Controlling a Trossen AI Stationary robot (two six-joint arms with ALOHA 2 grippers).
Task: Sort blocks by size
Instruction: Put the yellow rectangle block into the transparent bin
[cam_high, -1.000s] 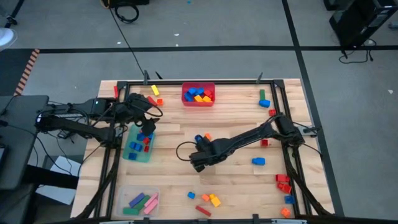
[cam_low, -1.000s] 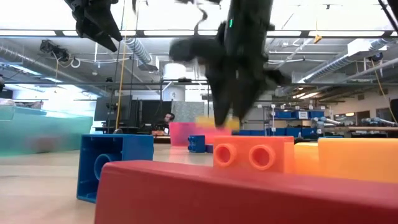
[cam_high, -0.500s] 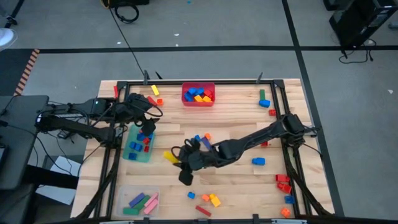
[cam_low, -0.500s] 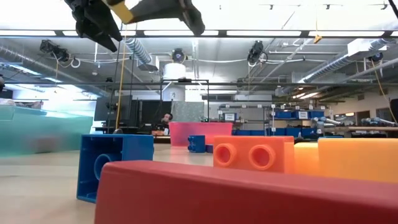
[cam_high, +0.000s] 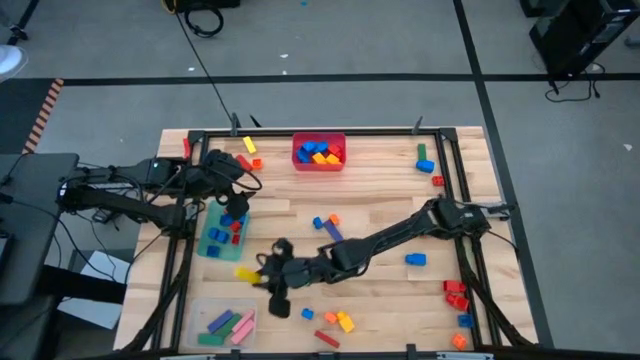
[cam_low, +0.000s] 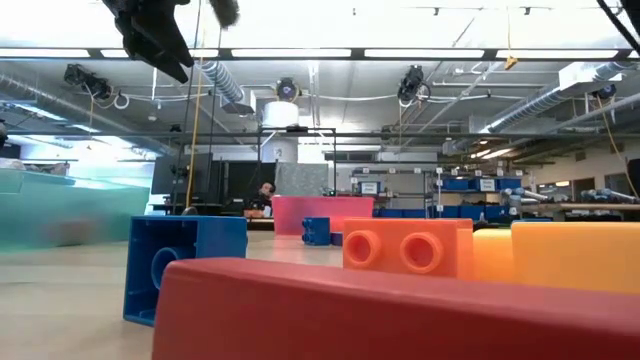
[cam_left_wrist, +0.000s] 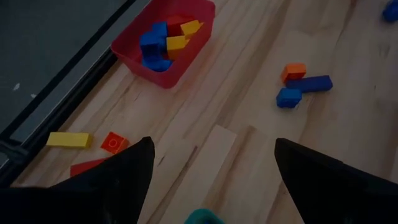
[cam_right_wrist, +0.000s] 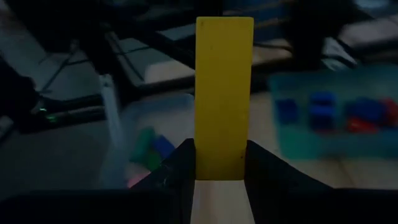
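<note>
Right wrist view shows the right end effector (cam_right_wrist: 221, 163) clamped on a long yellow plastic bar (cam_right_wrist: 224, 93), which juts straight out past the fingers — held by one end so the rest is free to drop. In the high view this bar (cam_high: 247, 272) sits lower left of centre over the wooden bench (cam_high: 380, 205), near the clear rectangular bin (cam_high: 222, 322) of long bricks, probably its destination. The left end effector (cam_high: 234, 204) waits spread wide above the green bin (cam_high: 208, 245) — mid-left.
</note>
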